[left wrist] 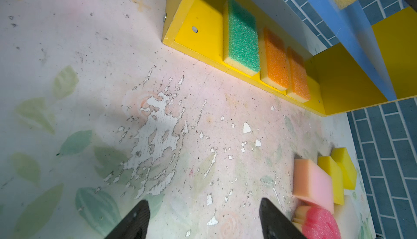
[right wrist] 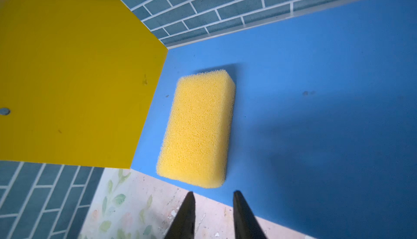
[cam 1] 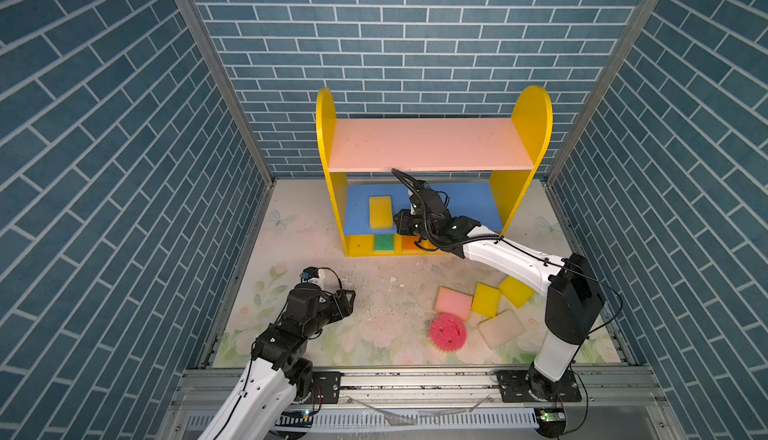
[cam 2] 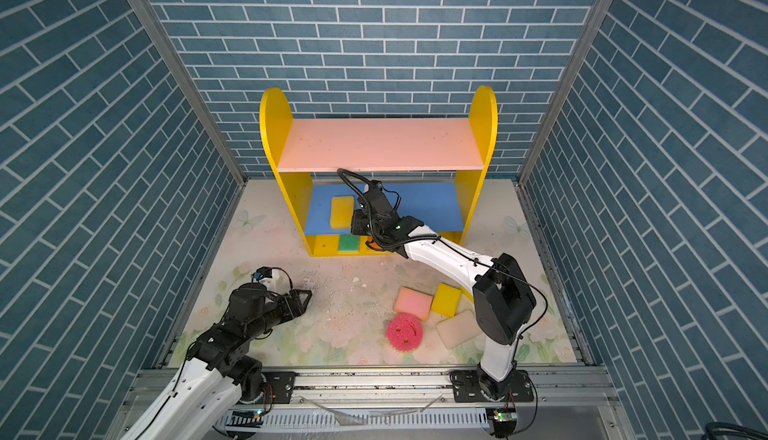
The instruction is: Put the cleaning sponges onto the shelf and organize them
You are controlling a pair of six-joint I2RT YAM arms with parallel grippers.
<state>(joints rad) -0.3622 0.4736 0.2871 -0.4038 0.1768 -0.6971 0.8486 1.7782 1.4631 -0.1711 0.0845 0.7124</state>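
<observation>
Read as a clock face in both top views, with 12 at the back wall, the yellow sponge [cam 1: 380,211] lies flat on the blue middle board [cam 1: 471,205] of the shelf [cam 1: 535,126], near the 9 o'clock side panel. Its long axis runs 12 to 6, one short end pointing at the back wall and the other reaching the board's front edge. The right claw [right wrist: 216,217] hangs at that front edge, just beside the sponge's near corner, so the sponge lies toward 10 o'clock from it. Its fingers [right wrist: 189,213] stand a narrow gap apart with nothing between them, and the right wrist view shows the sponge clear of both tips. The closing line seems to cross the sponge's short width, though the wrist hides the tips from above. The left claw [left wrist: 206,223] hovers wide apart and empty over the table [cam 1: 374,292] at 8 o'clock of the shelf, well apart, so the right arm is much the nearer. I judge this sponge placed; on the table at 5 o'clock of the shelf, beside the right arm's base, lie the pink block [cam 1: 454,303], a yellow block [cam 1: 486,299], a second yellow block [cam 1: 516,291], the cream block [cam 1: 500,328] and the round smiley sponge [cam 1: 447,331]
</observation>
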